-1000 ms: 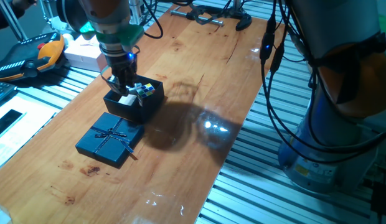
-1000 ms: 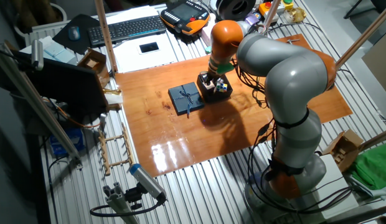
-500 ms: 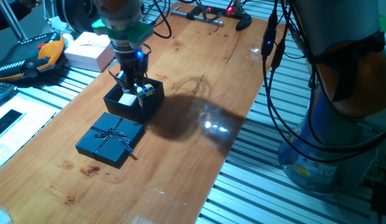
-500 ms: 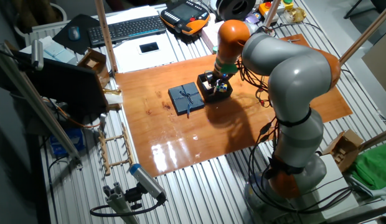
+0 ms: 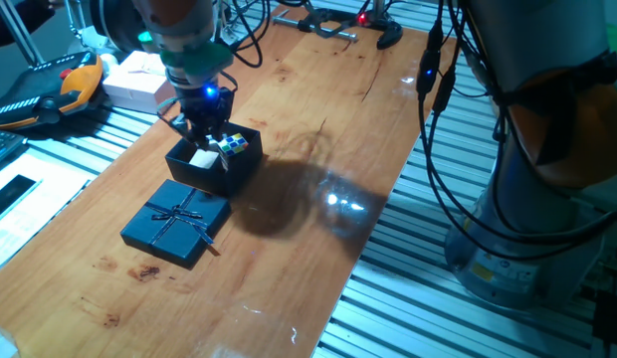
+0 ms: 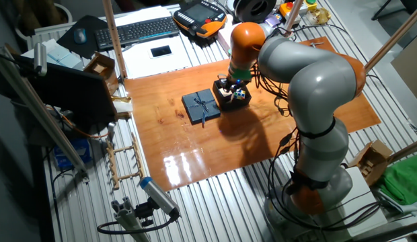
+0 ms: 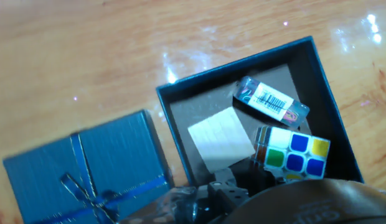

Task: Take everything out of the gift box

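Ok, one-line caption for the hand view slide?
Open dark navy gift box holding a cream block, multicoloured puzzle cube and barcoded packet; ribboned lid alongside.

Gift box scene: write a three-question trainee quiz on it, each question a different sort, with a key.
1. True or false: the lid is on the gift box.
2. How many things lie inside the box? A) one B) two C) three
3. Fill in: the gripper hangs above the ____.

Key:
1. False; the lid lies on the table beside the box.
2. C: white block, puzzle cube, and a small barcoded item.
3. Box.
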Tool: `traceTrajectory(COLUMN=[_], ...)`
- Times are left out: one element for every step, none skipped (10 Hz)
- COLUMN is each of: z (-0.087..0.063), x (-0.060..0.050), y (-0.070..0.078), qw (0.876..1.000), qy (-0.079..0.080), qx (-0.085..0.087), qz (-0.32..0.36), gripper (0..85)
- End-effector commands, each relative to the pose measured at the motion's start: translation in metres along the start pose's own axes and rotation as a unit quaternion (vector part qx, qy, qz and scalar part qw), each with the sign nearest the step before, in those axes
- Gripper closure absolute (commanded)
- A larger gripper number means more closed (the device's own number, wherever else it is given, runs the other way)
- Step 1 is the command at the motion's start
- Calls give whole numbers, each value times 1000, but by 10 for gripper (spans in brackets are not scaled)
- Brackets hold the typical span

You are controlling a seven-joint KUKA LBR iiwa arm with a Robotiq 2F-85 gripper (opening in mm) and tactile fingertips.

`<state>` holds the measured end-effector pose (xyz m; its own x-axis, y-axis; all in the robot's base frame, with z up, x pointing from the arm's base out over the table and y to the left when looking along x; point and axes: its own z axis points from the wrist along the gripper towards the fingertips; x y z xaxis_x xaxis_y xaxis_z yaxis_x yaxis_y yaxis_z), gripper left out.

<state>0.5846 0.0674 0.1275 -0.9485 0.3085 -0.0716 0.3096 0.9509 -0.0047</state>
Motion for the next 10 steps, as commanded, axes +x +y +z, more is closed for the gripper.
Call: traceTrajectory(z=[-1,-2,-2,-3,-4,-5,-8,-10,-11,-11], x=[-1,-1,-2,-2,-2,-4,-5,-6,-6,-7], y=[2,4,5,5,7,10,13,15,13,12], qw=[959,952,944,936,928,922,918,911,908,906], qy=[-4,-11,-14,-7,-5,-11,-17,-19,-13,-4], qx=[23,28,31,27,25,32,38,39,32,25], qz=[283,306,329,351,372,386,395,409,418,423], gripper=[547,547,547,547,547,550,550,553,553,557])
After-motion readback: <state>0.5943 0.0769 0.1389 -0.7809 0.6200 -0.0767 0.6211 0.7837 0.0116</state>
